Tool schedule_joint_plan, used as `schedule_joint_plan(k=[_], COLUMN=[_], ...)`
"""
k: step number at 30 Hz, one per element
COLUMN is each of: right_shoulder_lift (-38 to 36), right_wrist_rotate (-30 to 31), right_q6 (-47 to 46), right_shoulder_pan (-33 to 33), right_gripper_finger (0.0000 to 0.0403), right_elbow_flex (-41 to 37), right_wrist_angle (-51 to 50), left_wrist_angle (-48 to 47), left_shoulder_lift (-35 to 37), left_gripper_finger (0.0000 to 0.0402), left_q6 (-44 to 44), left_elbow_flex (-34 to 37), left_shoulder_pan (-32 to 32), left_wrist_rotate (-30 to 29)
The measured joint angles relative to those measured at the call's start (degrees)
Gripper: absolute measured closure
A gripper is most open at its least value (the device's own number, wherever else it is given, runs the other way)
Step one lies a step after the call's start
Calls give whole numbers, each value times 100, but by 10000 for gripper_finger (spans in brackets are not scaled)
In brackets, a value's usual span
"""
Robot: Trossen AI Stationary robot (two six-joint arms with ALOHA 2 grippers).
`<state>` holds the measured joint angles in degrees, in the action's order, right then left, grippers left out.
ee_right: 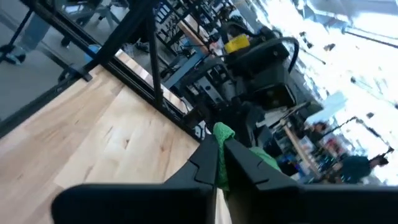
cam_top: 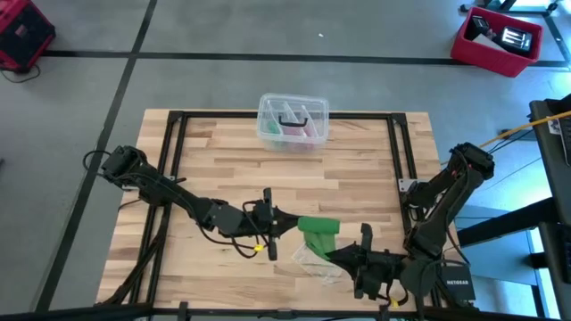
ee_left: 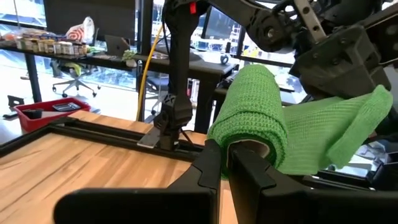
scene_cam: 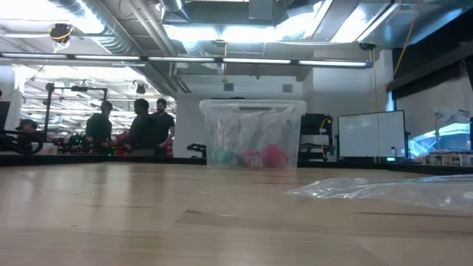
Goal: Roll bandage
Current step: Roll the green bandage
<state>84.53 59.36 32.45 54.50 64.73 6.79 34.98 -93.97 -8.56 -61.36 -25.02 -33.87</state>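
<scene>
Two robot arms meet over the near side of the table (cam_top: 223,152), each hand pinching one end of the green bandage (cam_top: 318,231): left hand (cam_top: 284,220) and right hand (cam_top: 337,256) both clamped on it. It looks soft and floppy, so grab the rolled end; the left wrist view shows that roll, and the low view misses it all.
</scene>
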Motion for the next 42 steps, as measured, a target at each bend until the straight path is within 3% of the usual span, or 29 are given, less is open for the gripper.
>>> schedule_joint_plan(k=[10, 13, 19, 24, 28, 32, 37, 42], right_shoulder_lift=[0, 7, -16, -29, -55, -112, -113, -111], right_wrist_rotate=[-968, -810, -363, -1085, -1332, -915, 251, 1116], right_q6=[-1273, -1884, -3231, -4199, -5199, -6264, -7423, -8044], right_shoulder_pan=[-257, -242, -114, -27, 51, 285, 639, 776], right_gripper_finger=[391, 386, 306, 227, 193, 186, 197, 211], right_elbow_flex=[7, 7, 7, 7, 7, 4, -2, -477], right_wrist_angle=[-1061, -1241, -1300, -1621, -2196, -2882, -3805, -3490], left_wrist_angle=[-6, -15, 30, 50, 58, 214, 230, 299], left_shoulder_lift=[0, 0, 0, 0, 0, 0, -2, -4], left_gripper_finger=[391, 391, 391, 391, 391, 391, 391, 391], left_q6=[133, 155, 317, 353, 442, 665, 1016, 1351], left_elbow_flex=[0, 0, 0, 0, 0, 2, 2, 2], left_shoulder_pan=[-21, -21, -21, -39, -112, -233, -440, -619], left_wrist_rotate=[-4, -4, -11, -11, -9, -8, -5, 5])
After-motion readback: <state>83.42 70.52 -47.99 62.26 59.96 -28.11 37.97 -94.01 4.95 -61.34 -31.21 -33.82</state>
